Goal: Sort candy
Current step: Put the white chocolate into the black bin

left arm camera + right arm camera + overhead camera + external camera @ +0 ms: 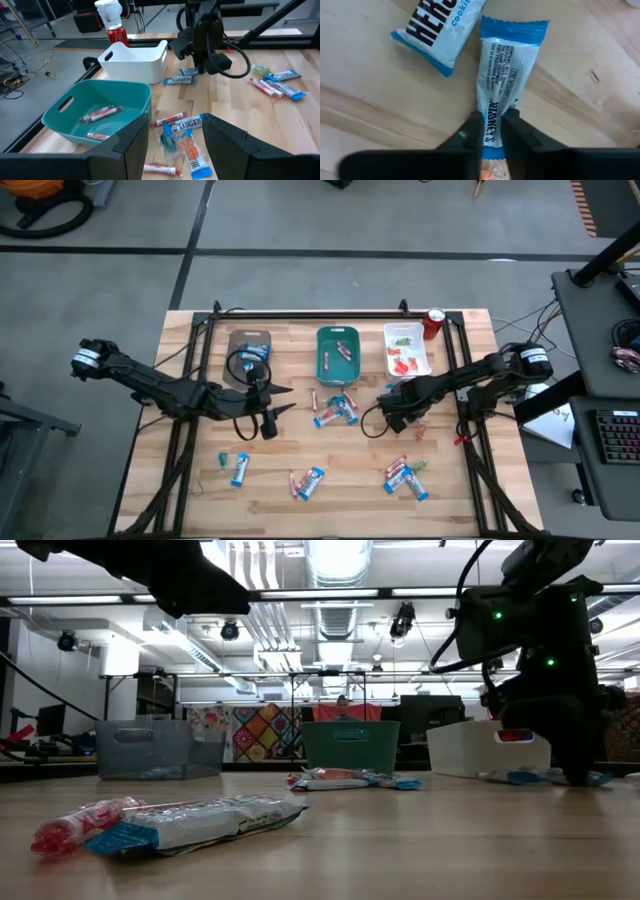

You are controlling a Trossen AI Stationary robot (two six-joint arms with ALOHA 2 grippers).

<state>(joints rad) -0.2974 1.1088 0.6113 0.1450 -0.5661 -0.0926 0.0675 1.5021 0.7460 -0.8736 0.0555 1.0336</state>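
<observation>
Sorting was barely underway: most candy [312, 480] lay loose at lower frame, w/ the right gripper [491, 131] clamped on a blue-and-white bar [503, 75] at centre-right; left gripper [172, 137] apart, idle. Few pcs sat in trays [338, 370] up top.
</observation>
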